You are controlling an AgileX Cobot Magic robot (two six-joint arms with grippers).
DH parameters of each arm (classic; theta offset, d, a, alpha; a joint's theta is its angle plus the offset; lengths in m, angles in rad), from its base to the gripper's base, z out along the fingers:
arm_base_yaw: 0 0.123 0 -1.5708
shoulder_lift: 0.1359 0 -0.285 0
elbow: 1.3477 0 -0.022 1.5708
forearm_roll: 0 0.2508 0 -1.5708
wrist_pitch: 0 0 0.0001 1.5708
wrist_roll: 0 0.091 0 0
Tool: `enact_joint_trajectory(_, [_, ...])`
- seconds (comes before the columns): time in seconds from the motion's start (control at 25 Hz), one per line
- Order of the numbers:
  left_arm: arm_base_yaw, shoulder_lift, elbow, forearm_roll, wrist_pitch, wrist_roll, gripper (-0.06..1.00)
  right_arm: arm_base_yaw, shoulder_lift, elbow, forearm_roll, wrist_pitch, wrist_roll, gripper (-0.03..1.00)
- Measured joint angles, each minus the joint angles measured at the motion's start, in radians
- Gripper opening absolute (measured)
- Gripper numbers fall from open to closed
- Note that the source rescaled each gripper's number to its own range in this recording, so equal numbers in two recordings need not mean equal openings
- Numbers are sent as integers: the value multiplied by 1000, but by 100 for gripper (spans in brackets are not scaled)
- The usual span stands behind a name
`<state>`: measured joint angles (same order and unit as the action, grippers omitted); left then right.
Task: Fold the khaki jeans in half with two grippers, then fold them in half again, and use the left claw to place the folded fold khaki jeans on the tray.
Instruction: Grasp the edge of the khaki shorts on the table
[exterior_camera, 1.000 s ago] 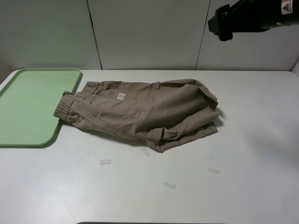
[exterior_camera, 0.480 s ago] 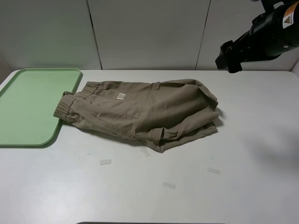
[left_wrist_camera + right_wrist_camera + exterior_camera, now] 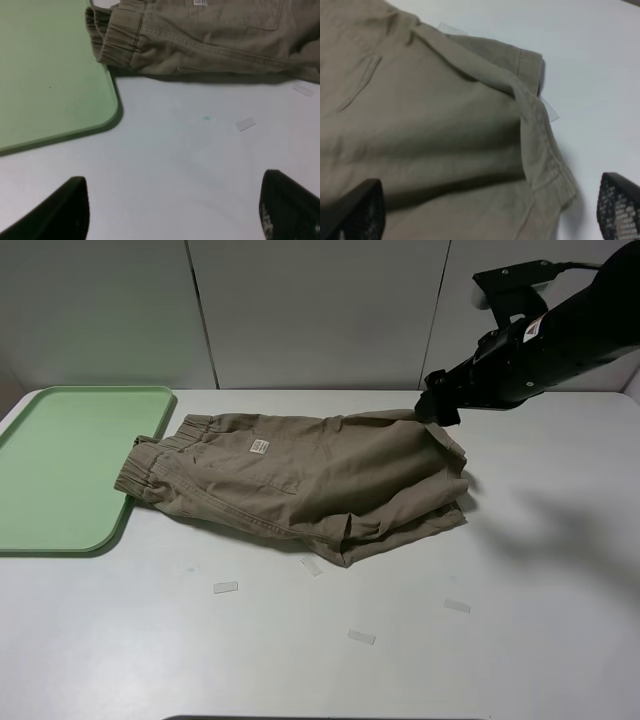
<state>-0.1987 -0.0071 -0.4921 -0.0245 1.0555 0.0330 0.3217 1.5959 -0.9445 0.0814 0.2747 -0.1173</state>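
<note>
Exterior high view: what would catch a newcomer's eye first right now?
The khaki jeans lie rumpled at centre, their waistband against the pale green tray at the left. The right end effector, jaws open, hangs over the jeans' far right hem.

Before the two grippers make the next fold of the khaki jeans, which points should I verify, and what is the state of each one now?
1. Right gripper open: ok, the jaws stand wide.
2. Right gripper over the khaki jeans: ok, it hangs at their hem end; whether it touches, cannot tell.
3. Left gripper open: ok.
4. Left gripper at the jeans: not ok, it hangs over bare table, apart from the waistband.
5. Jeans lying smooth: not ok, the hem end is rumpled.
6. Jeans off the tray: not ok, the waistband overlaps its rim.
</note>
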Motion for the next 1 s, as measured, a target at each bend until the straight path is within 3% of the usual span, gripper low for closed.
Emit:
enact_joint_trajectory(0.16, [0, 0, 0, 0, 0, 0, 73, -34, 94, -24, 27, -52, -5, 92])
enact_joint_trajectory(0.44, [0, 0, 0, 1, 0, 0, 73, -76, 235, -129, 54, -54, -6, 89])
enact_joint_trajectory(0.64, [0, 0, 0, 25, 1, 0, 73, -97, 315, -187, 95, 5, -52, 86])
enact_joint_trajectory(1.0, [0, 0, 0, 56, 1, -1, 73, -155, 411, -248, 324, 148, -280, 86])
